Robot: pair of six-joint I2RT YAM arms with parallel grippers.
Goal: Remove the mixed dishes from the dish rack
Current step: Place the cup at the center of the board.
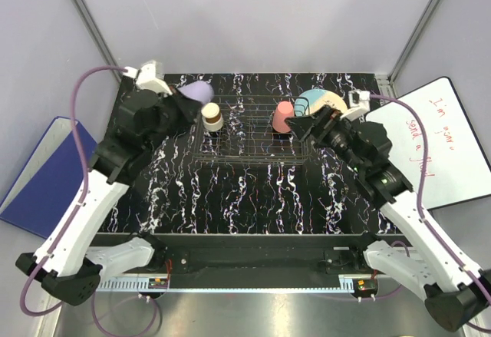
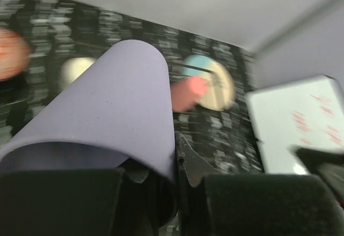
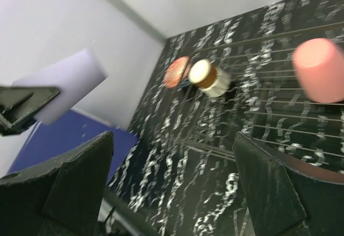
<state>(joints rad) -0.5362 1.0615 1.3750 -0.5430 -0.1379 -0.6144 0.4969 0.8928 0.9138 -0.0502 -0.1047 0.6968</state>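
Left arm reached up and out from its base along the left side of the surface, wrist bent in toward the far-left corner of the dish rack. Left pincer was clamped on the lavender cup. In the left wrist view the cup's wall sat between the two fingers with the cup lying sideways, and in the right wrist view it hung clear of the surface. Right arm ran up the right side, elbow out and forearm angled inward. Right pincer sat at the rack's right end, just in front of the light-blue-and-cream plate. Its own camera showed the fingers spread wide with nothing between them. The plate was propped on edge at that end; we couldn't tell how steep. The salmon-pink cup stood bottom-up in the rack just left of the plate. The whitish cup, brown band round it, stood in the rack's left part near the held cup. The red-orange bowl showed only in the blurred wrist views, right beside the whitish cup; we couldn't tell whether it was inside the rack. A whiteboard lay to the right of the surface and a blue board to the left.
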